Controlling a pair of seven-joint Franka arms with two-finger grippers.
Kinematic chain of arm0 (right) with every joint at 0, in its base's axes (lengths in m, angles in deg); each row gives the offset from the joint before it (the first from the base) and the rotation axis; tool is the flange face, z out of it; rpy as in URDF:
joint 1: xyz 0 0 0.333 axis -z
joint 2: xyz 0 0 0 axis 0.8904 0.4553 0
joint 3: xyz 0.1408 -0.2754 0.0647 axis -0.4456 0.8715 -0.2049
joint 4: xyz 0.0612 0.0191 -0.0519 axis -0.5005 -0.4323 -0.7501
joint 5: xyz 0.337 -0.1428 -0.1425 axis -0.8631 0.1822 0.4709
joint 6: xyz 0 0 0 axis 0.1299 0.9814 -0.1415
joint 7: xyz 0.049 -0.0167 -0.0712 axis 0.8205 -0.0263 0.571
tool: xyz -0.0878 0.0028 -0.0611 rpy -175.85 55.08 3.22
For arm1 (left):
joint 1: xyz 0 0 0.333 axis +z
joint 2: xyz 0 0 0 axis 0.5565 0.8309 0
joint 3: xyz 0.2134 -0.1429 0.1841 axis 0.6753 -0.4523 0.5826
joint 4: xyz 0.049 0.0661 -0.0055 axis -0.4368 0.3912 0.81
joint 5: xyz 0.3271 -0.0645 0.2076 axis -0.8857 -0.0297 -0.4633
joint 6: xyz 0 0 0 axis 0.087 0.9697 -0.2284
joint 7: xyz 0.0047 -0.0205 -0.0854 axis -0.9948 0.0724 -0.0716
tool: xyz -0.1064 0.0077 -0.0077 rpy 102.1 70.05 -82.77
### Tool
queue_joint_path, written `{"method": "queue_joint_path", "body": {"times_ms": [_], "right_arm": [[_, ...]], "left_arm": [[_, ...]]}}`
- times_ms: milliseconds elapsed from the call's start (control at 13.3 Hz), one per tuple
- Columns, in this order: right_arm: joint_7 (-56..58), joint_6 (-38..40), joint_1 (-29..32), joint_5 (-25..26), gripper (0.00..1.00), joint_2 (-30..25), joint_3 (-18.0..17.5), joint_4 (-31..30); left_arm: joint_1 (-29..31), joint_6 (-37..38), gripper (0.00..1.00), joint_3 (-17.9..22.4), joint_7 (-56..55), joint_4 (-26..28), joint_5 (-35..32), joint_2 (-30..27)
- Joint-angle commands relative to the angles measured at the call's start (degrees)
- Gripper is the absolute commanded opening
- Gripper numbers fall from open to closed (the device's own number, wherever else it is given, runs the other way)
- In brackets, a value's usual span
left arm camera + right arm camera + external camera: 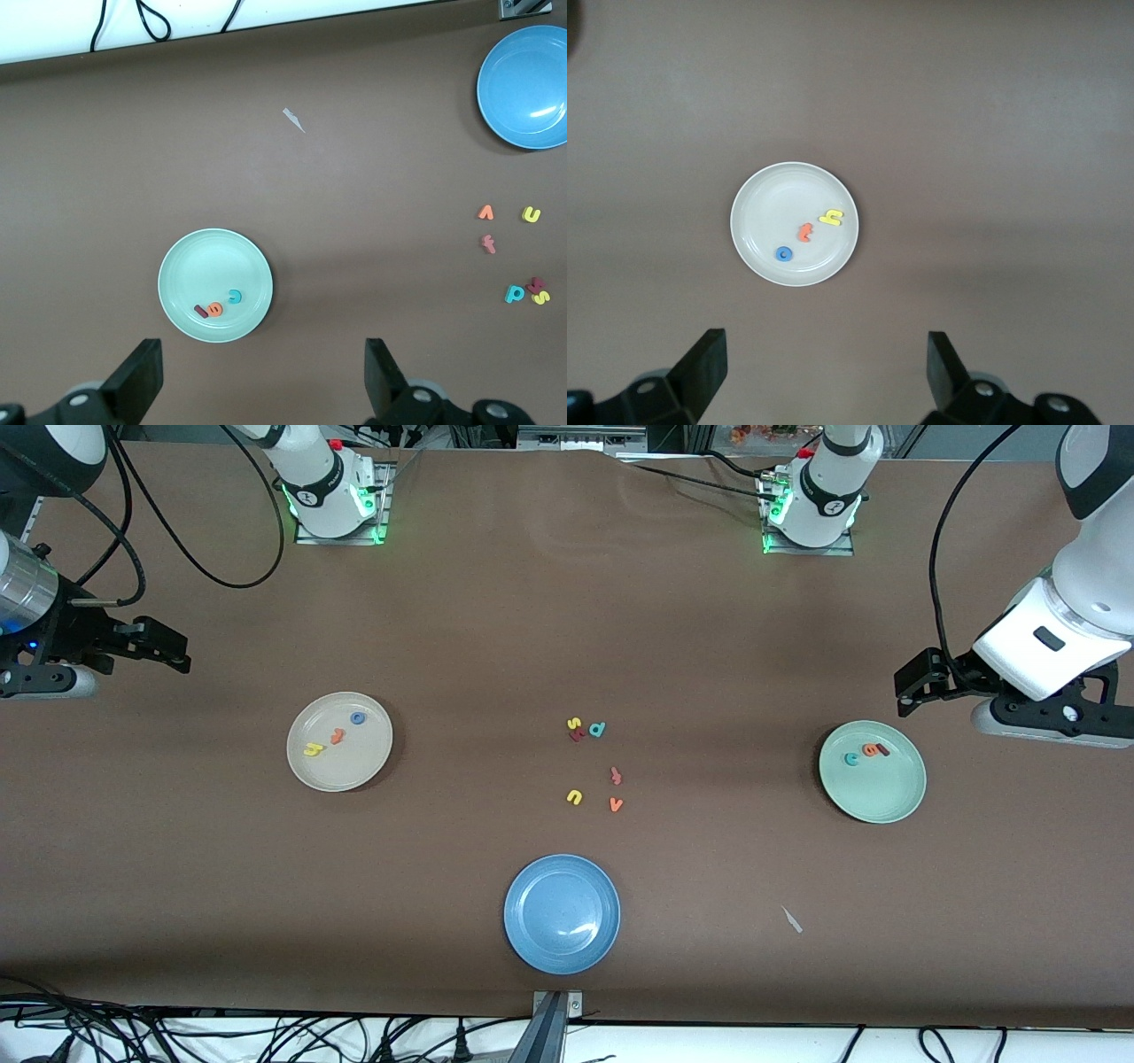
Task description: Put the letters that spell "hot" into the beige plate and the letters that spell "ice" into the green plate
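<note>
- Blue plate (562,913) sits nearest the camera, unused.
- Left gripper (263,376), right gripper (824,372): jaws wide, empty, raised over bare table.
- h/o/t (337,735) in beige plate (306,771); i/c/e (866,753) in green plate (886,802).
- Risk: another descent could knock sorted letters out.

High front view, wrist views downward (plates shared)

**Three letters lie in the beige plate**

The beige plate (795,186) sits on the brown table (1010,133). Inside it lie a yellow h (831,217), an orange t (805,233) just beside it, and a blue o (784,254). The right gripper (824,376) hangs over bare tabletop near the plate, its fingers (704,363) spread wide with nothing between them.
</note>
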Motion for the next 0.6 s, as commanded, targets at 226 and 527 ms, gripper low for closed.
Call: {"method": "queue_joint_path", "body": {"times_ms": [226,527], "right_arm": [[-0.25,0.67,0.01,0.0,1.0,0.72,-0.14,1.67],[-0.25,0.67,0.01,0.09,1.0,0.64,-0.14,1.67]], "left_arm": [[0.64,0.03,1.0,0.3,0.65,0.0,0.84,-0.71],[0.72,0.03,1.0,0.3,0.65,0.0,0.84,-0.71]]}}
